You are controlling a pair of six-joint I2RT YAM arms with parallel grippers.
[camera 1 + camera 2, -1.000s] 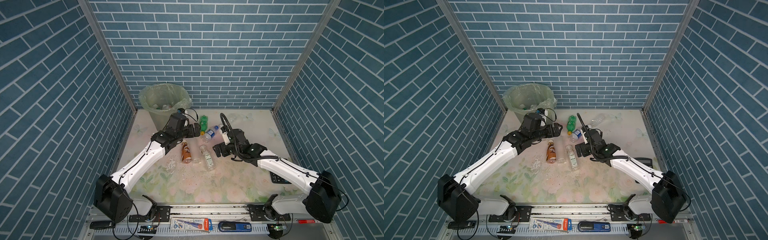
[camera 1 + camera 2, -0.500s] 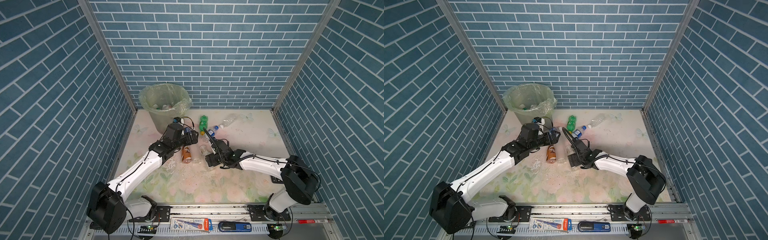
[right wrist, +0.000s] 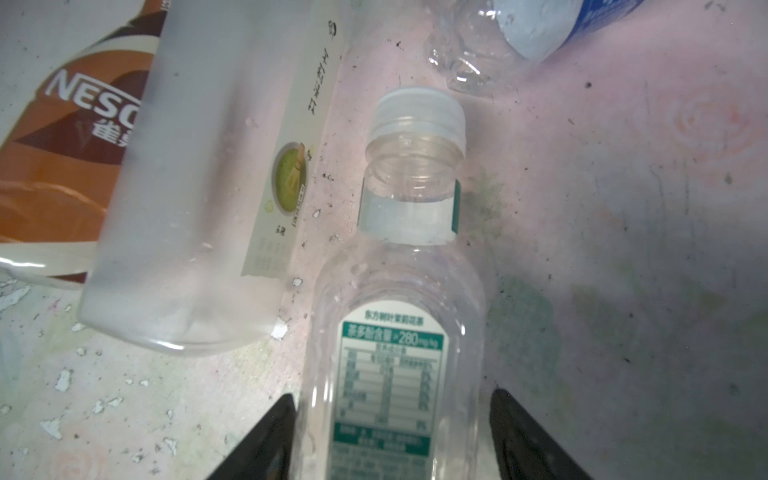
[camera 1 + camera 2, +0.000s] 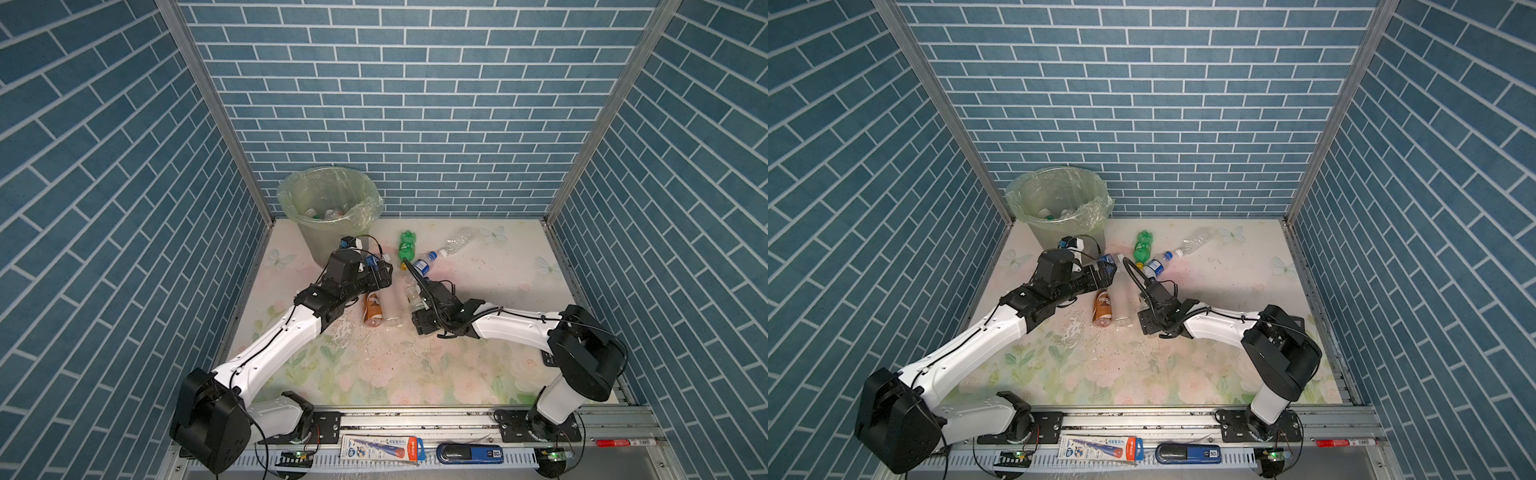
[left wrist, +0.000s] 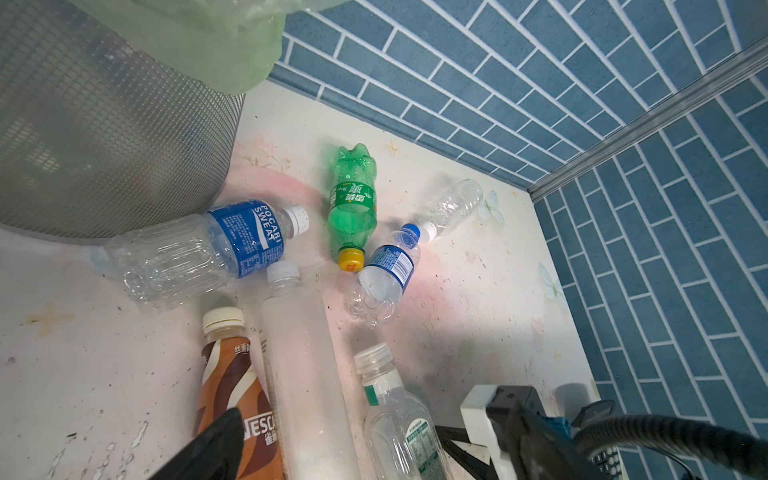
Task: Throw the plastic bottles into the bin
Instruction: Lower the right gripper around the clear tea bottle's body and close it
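The bin (image 4: 328,199) stands at the back left, with bottles inside. Several plastic bottles lie on the table: green (image 4: 407,247), blue-labelled (image 4: 424,264), crumpled clear (image 4: 457,241), brown (image 4: 372,309) and frosted (image 4: 390,307). My right gripper (image 3: 392,436) is low over a clear bottle with a green-and-white label (image 3: 399,311). It is open, and its fingers straddle the bottle's body with barely any gap. My left gripper (image 5: 363,415) hangs open above the brown bottle (image 5: 232,382) and the frosted bottle (image 5: 299,353). A blue-labelled Pocari bottle (image 5: 208,245) lies against the bin wall (image 5: 104,124).
Blue brick walls close in the table on three sides. A black calculator (image 4: 548,359) lies near the right edge, partly behind the right arm. The two grippers are close together mid-table. A pen box (image 4: 380,446) and a blue device (image 4: 469,453) sit on the front rail.
My right arm swung left and down onto the clear bottle, and its jaws narrowed around it. My left gripper came down from beside the bin toward the brown and frosted bottles, still open.
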